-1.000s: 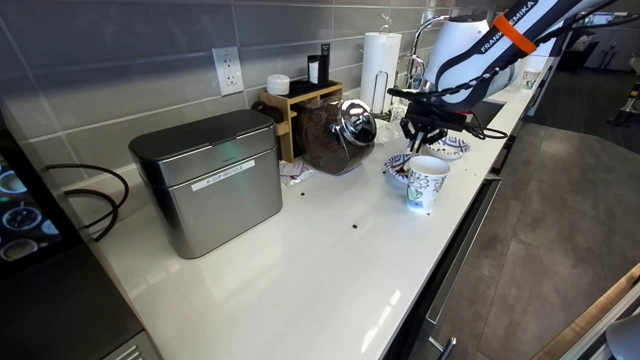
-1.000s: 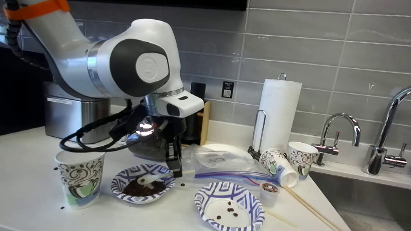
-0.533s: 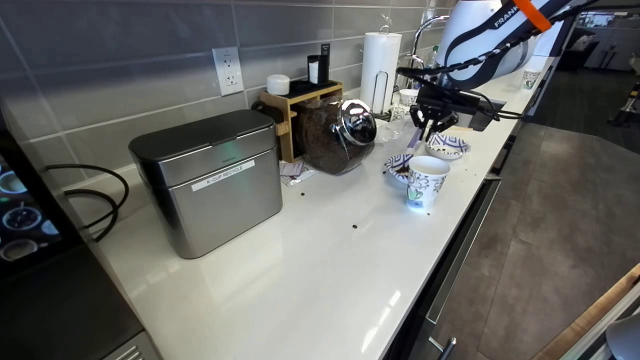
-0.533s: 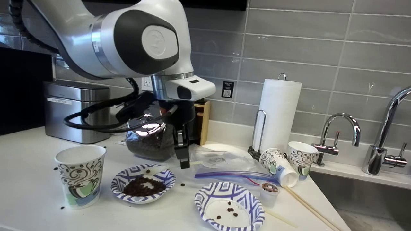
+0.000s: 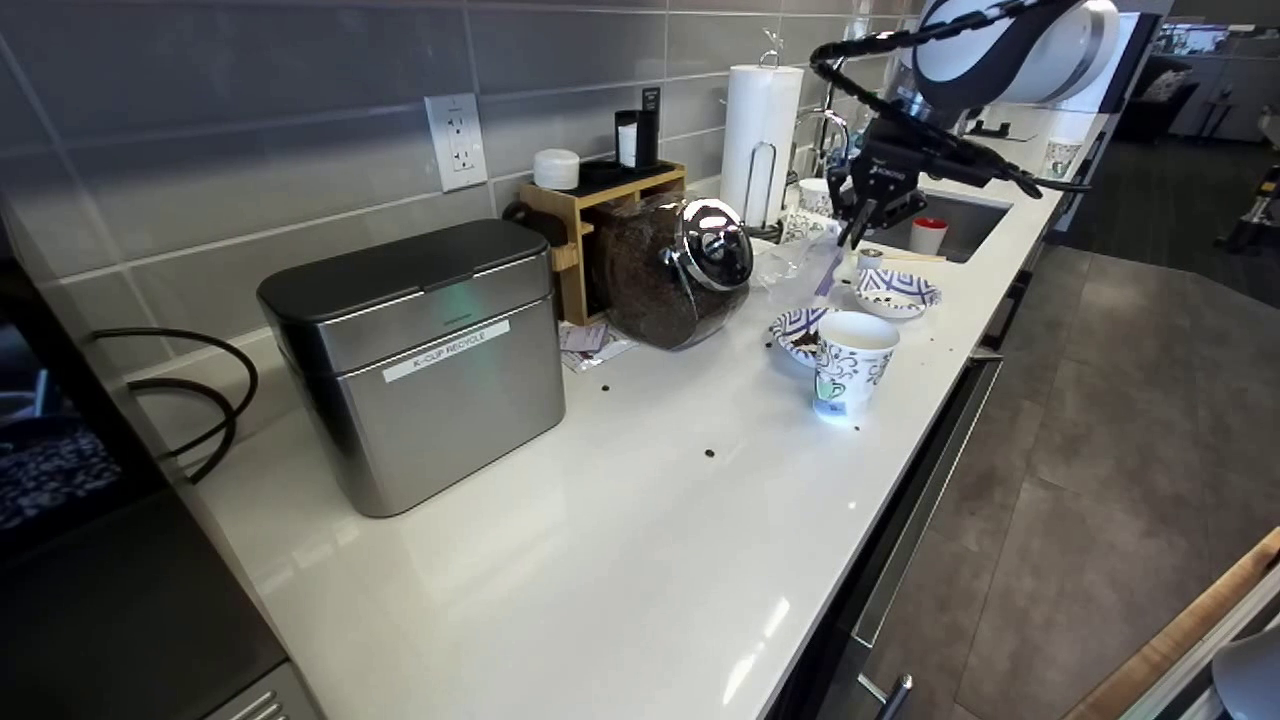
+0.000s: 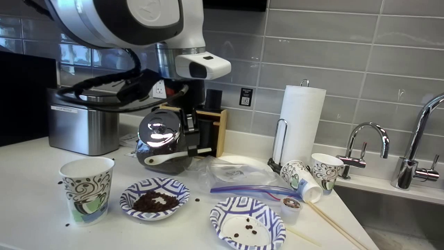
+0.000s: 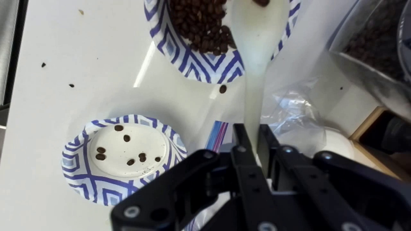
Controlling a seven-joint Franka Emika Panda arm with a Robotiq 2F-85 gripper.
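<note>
Passing from left in an exterior view, meeting a white paper cup with dark swirl print (image 6: pixel 86 189), standing upright and hiding its bottom. Next, finding a blue-and-white patterned paper bowl (image 6: pixel 173 186) holding a pile of dark brown coffee beans (image 6: pixel 147 204). Higher up, seeing a white plastic spoon (image 6: pixel 166 158), hanging in the air apart from that bowl and carrying a dark bean (image 7: pixel 261 2). Pinching the spoon's handle between the fingers of the black gripper (image 7: pixel 252 131). Farther right, passing a clear plastic bag (image 6: pixel 222 178), then another blue-and-white patterned paper bowl (image 6: pixel 225 208), holding only a few beans. Apparently having the lifting done, but leaving spoon and bean unreleased and most beans lying in the fuller bowl.
</note>
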